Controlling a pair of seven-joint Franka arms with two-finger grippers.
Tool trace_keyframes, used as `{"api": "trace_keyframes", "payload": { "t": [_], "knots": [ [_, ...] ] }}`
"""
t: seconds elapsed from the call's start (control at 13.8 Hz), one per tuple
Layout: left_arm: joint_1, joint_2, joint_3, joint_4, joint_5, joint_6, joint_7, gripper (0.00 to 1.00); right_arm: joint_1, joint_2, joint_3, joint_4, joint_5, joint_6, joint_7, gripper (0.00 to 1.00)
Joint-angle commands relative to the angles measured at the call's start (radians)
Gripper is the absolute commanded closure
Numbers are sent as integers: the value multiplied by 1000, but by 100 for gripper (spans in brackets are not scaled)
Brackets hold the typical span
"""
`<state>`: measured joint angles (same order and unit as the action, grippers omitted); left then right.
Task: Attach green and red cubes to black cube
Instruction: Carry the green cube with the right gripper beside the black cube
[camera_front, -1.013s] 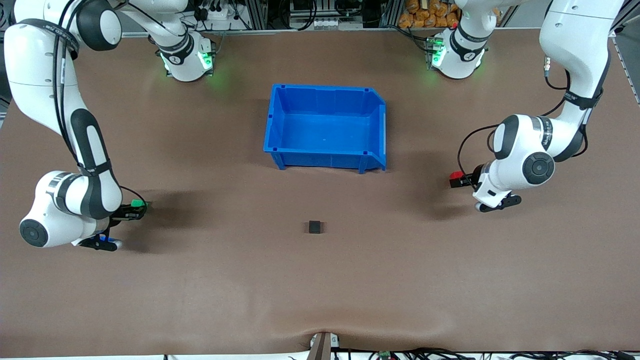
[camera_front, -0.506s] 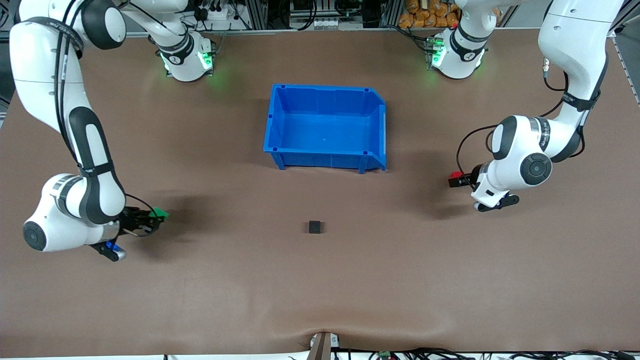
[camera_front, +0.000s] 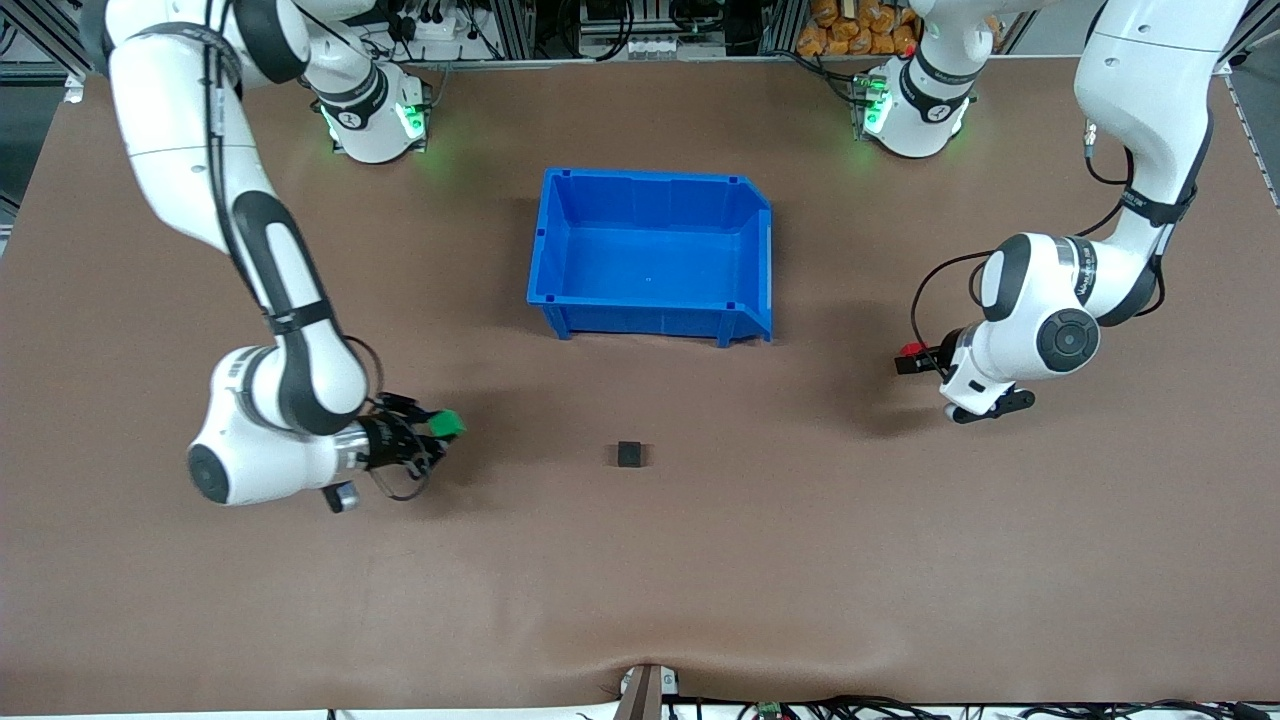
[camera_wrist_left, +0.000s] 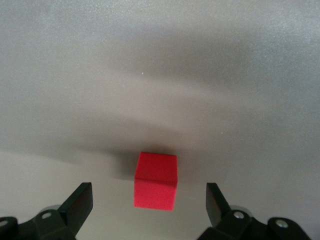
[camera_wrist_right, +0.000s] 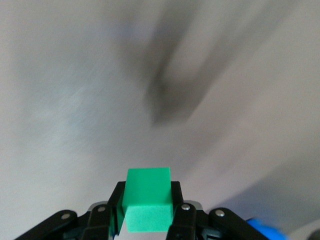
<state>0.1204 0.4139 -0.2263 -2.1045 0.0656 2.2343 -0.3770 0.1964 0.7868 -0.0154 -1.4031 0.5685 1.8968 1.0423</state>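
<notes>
Beside black cube, empty blue bin

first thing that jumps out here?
The blue bin at the table's middle, nothing in it. Then the right gripper shut on the green cube, toward the black cube lying alone. The left gripper is open around the red cube.

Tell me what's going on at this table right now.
The right tool is shut on the green cube, held above the table toward the right arm's end, short of the black cube. The left tool is open with its fingers either side of the red cube, which sits on the table. The blue bin holds nothing.
</notes>
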Motion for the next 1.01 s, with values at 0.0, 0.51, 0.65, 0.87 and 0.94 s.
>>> {"api": "trace_keyframes", "payload": {
  "t": [0.0,0.51,0.65,0.87,0.94],
  "knots": [
    [4,5,-1,-5,22,11,-17,0,73,14,-2,1,80,141,146,100],
    [10,34,5,-3,23,19,-16,0,238,83,-2,4,90,427,452,100],
    [10,40,5,6,23,19,-16,0,285,113,-2,35,88,490,540,100],
    [8,52,4,9,23,22,-16,0,334,179,-3,117,87,515,617,100],
    [7,54,4,11,22,22,-16,0,337,187,-3,122,87,528,619,100]
  ]
}}
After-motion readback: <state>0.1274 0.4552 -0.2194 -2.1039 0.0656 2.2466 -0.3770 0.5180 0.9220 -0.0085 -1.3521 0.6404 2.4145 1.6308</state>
